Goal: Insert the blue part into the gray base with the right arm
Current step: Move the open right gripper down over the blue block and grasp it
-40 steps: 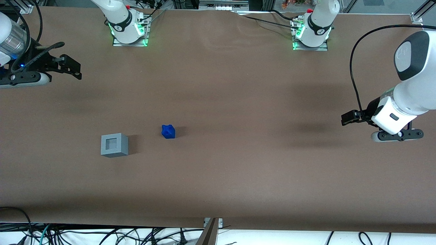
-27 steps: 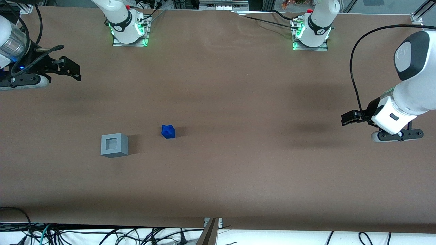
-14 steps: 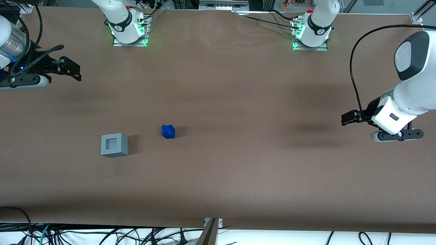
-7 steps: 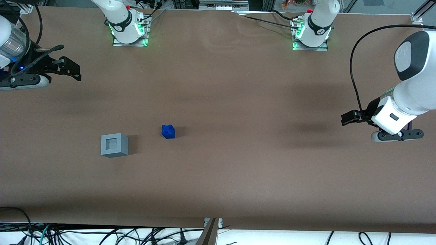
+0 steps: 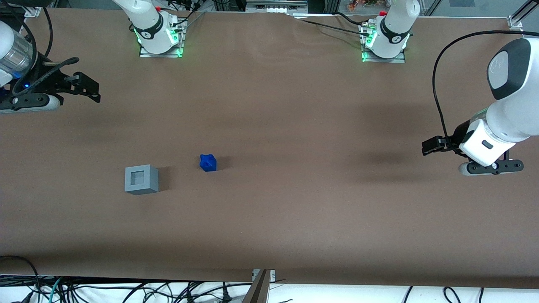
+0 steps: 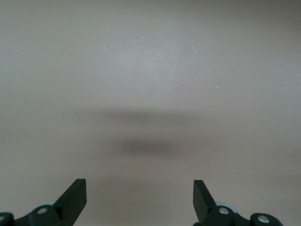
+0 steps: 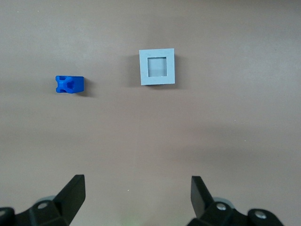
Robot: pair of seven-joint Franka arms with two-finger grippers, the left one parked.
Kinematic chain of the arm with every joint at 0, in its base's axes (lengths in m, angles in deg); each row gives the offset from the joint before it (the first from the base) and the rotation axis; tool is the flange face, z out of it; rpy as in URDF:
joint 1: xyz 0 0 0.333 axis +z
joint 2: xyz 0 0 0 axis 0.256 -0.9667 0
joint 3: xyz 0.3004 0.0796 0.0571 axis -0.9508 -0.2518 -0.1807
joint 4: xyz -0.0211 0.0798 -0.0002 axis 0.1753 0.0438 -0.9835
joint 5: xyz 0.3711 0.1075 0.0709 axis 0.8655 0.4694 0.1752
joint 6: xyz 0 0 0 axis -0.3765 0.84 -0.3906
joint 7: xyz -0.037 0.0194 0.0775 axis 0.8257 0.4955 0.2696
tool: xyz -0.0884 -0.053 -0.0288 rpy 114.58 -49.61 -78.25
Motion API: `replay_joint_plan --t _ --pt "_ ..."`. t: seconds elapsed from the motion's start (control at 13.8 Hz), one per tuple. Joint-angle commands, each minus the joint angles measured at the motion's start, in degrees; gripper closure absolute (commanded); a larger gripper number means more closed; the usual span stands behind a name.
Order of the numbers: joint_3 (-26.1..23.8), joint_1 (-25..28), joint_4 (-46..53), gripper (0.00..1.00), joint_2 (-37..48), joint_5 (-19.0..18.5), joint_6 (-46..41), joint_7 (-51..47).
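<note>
Overhead, the gripper (image 7: 136, 197) hangs with its fingers (image 7: 75, 188) spread wide apart and nothing between them, well above the table (image 5: 294, 126) at the working arm's end. Over the last few seconds the right arm (image 5: 17, 54) has shifted only slightly, drawing a little nearer the front camera, while block and base have not moved at all. My reading is that the reach for the block has barely begun and the whole task lies ahead.

Both pieces rest on the table, well apart from the gripper. The blue part (image 5: 208, 163) sits near the gray base (image 5: 141, 179), a clear gap between them, with the base nearer the front camera and nearer the working arm's end.

From the front, the gripper's distance from both pieces is plain, but the fingers are hard to read. In the right wrist view, the open fingers, the blue part (image 7: 69, 84) lying tipped on its side, and the square recess in the base (image 7: 157, 66), seen empty, are clear.
</note>
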Motion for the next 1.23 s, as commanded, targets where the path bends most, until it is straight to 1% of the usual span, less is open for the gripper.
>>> replay_joint_plan --t 0.0,0.22,0.29,0.58,0.65,0.72,0.8,0.87,0.94,1.01,1.16 --pt "-0.7 -0.7 1.6 0.01 -0.8 -0.5 0.0 0.0" --pt "-0.7 -0.9 1.5 0.01 -2.7 0.1 2.4 0.9" --pt "-0.7 -0.9 1.3 0.01 -2.7 0.2 2.1 1.1" --pt "-1.2 -0.2 1.5 0.01 -4.1 -0.3 3.0 1.1" --pt "-1.4 0.6 1.2 0.01 -5.1 0.0 3.0 0.5" --pt "-1.4 3.0 1.2 0.01 -6.7 0.1 3.3 -0.3" --pt "-1.3 5.1 1.2 0.01 -8.6 0.1 5.1 -4.0" --pt "-1.3 6.5 1.2 0.01 -10.6 0.2 6.9 -10.2" --pt "-1.4 9.1 1.2 0.01 -12.8 0.2 8.7 -15.6" --pt "-1.3 11.2 1.2 0.01 -14.9 0.5 11.9 -19.6" --pt "-1.3 13.8 1.2 0.01 -19.5 1.6 17.3 -22.7"
